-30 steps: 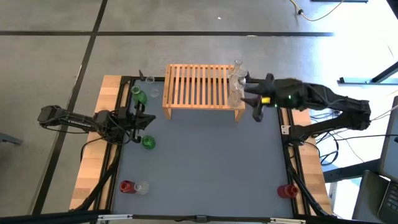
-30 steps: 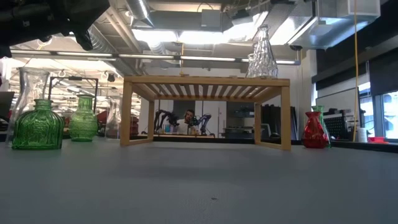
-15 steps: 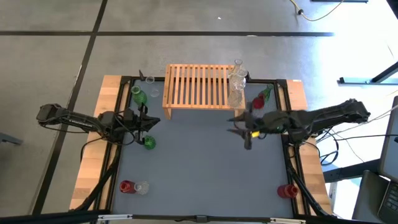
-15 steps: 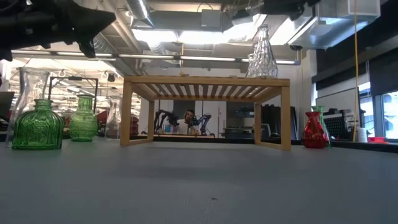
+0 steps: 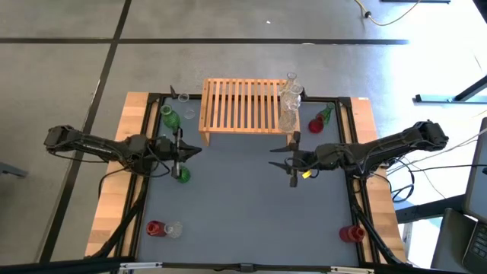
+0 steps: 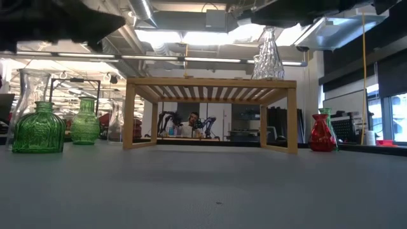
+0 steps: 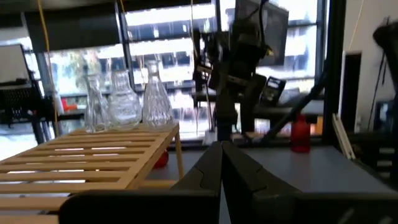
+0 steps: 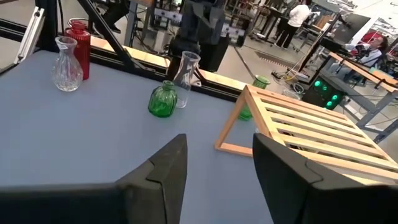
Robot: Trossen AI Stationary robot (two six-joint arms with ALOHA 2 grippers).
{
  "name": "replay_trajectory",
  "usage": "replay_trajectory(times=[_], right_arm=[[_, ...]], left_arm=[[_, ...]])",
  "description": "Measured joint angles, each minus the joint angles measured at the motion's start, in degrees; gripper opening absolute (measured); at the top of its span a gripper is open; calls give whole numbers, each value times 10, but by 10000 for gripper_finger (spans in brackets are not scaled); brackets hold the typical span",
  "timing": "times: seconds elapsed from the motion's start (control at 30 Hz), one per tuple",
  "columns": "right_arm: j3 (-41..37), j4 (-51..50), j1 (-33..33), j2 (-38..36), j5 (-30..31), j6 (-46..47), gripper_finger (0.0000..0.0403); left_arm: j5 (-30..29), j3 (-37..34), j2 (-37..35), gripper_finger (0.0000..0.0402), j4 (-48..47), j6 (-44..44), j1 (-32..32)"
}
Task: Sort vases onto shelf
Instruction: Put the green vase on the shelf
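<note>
1. The shelf stands at the far middle of the table, its slats running near to far.
2. Three clear vases stand in a row along the shelf's right end; the left wrist view shows them upright and close together.
3. The right gripper hangs above the table just near of the shelf's right leg, pointing left. Its fingers are parted and hold nothing.
4. The left gripper hangs over the left part of the table, pointing right, near the shelf's left end. Its fingers are pressed together and empty.
5. A green vase sits on the table just near of the left gripper; in the low view it is the closest vase on the left.
6. A second green vase and a clear vase stand on the table left of the shelf, toward the far left corner.
7. A red vase and a slim green bottle are on the table right of the shelf.
8. At the near left, a red vase and a small clear vase stand side by side.
9. Another red vase stands at the near right corner.
</note>
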Motion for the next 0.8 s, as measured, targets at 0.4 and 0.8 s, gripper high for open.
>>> replay_trajectory(times=[0.4,0.8], right_arm=[[0,6,0,0,-2,28,170],[0,55,0,0,-2,53,170]], left_arm=[[-6,259,23,2,-466,-34,0],[-49,263,29,2,-389,-19,0]])
